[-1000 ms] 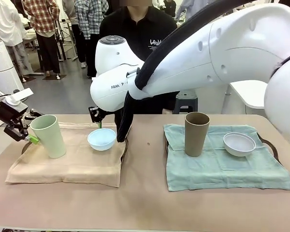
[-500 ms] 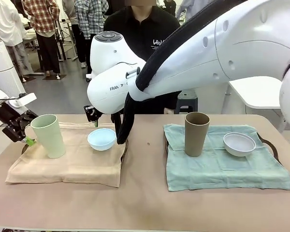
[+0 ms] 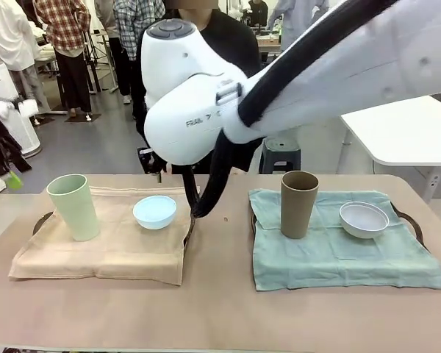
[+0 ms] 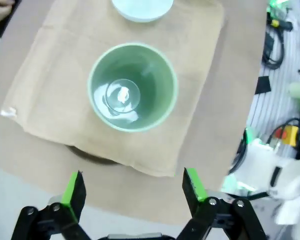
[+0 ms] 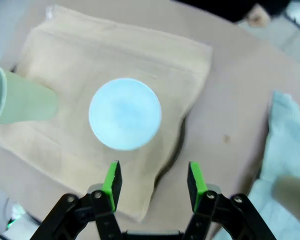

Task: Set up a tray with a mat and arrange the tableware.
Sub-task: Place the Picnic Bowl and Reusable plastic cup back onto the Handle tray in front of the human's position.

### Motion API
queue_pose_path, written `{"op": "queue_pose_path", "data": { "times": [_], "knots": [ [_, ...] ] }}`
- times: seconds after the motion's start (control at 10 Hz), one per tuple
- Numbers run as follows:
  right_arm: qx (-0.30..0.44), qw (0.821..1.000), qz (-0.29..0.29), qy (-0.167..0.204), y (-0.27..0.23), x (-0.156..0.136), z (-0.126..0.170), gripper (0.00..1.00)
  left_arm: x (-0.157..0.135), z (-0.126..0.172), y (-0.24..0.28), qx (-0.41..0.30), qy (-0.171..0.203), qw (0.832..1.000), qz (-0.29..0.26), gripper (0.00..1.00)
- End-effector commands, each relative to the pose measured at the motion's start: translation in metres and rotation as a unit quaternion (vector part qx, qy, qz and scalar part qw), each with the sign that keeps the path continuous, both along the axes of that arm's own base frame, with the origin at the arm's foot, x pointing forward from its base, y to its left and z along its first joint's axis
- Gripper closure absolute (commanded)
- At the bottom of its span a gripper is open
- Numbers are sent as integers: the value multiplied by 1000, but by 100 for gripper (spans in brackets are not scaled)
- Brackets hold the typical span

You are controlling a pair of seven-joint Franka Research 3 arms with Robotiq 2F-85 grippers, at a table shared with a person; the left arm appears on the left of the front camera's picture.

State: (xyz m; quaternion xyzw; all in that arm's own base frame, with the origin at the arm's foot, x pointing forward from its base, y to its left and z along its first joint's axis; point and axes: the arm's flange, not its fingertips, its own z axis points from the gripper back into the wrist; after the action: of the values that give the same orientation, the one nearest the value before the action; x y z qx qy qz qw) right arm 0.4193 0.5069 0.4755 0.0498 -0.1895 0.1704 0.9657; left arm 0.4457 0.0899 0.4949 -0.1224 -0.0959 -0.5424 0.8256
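With each tumbler and bowl already set on its mat, hovering above: left gripper (image 4: pixel 132 186) wide open and empty, right gripper (image 5: pixel 152 180) part-open, holding nothing.

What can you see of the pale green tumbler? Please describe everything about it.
The pale green tumbler is tall, handleless and smooth, widening slightly toward its open rim. It stands upright and empty on the beige mat, at the mat's left part, apart from the light blue bowl. From above, its glossy inner bottom reflects light. Nothing touches it except the mat.
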Motion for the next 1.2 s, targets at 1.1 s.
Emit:
{"op": "queue_pose_path", "data": {
  "times": [1.1],
  "knots": [
    [-30, 985, -164, -48, -91, -93, 109, 32, -40, 88, -78, -1, -25, 995, 92, 0]
  ]
}}
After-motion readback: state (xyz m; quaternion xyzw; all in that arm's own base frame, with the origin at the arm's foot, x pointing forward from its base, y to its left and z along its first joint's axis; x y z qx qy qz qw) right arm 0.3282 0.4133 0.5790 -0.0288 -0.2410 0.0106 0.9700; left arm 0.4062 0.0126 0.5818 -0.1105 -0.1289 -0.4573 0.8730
